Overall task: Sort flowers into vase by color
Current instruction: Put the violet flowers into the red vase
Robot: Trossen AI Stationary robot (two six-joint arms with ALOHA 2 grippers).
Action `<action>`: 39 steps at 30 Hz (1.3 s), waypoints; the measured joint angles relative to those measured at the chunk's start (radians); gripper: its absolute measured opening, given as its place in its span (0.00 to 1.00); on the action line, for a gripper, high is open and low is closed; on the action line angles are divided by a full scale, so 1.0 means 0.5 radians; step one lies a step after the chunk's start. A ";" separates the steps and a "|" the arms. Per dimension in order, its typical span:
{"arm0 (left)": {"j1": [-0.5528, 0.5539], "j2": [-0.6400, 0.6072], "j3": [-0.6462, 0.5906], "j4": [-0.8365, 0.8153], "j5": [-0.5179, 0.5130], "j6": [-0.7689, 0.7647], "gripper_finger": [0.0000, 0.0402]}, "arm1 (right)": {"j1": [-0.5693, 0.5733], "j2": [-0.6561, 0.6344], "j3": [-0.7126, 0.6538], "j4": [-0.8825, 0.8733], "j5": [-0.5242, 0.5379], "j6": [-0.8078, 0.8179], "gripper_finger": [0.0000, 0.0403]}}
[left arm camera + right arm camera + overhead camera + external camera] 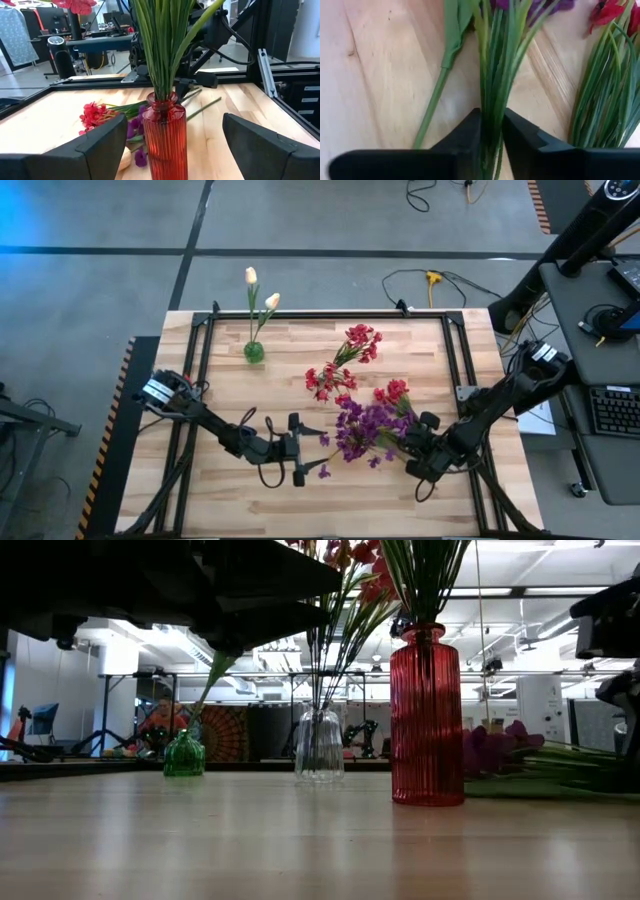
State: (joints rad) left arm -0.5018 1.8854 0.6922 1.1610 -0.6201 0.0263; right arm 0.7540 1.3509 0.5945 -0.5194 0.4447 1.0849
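Note:
A red ribbed vase [165,137] stands on the table with green stems rising from it and purple blossoms [368,568] above. My left gripper [180,150] is open and level, one finger on each side of the vase and apart from it; in the high view it [298,448] is near the table's middle front. A bunch of purple flowers [365,430] lies on the table. My right gripper [415,455] is shut on its stems. A red flower [393,393] lies beside the purple ones. My right gripper pinches the purple flower's bundle of green stems [492,100] between its two fingers, away from the blossoms. The fingers [520,135] come slanting down from above, one on each side of the bundle. The stems and blossoms lie on the table.
A small green vase [254,352] with cream tulips [260,290] stands at the far left. A clear vase [320,745] holds more red flowers [358,345]. A loose green stem [437,95] and another bunch of stems [605,90] lie next to the held one. Black rails [205,370] frame the table.

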 joint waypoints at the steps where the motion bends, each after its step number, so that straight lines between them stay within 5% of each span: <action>1: 0.000 0.000 0.000 0.000 -0.001 0.000 0.76 | -0.001 -0.009 0.000 -0.005 -0.002 0.004 0.14; 5: 0.000 0.000 0.000 -0.001 0.000 0.002 0.76 | -0.002 -0.097 0.000 -0.015 -0.010 0.007 0.04; 18: 0.000 -0.001 0.000 0.012 0.000 0.003 0.76 | 0.159 -0.622 0.000 -0.282 0.034 0.323 0.04; 32: 0.000 -0.002 0.000 0.037 0.000 0.024 0.76 | 0.350 -0.852 0.112 -0.726 1.363 0.748 0.04; 39: 0.000 -0.002 0.000 0.043 0.000 0.026 0.76 | 0.227 -0.854 0.323 -1.039 1.672 0.698 0.04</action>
State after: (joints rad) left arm -0.5018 1.8843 0.6922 1.1824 -0.6201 0.0391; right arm 0.8674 0.9237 0.7560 -1.0387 1.2806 1.4338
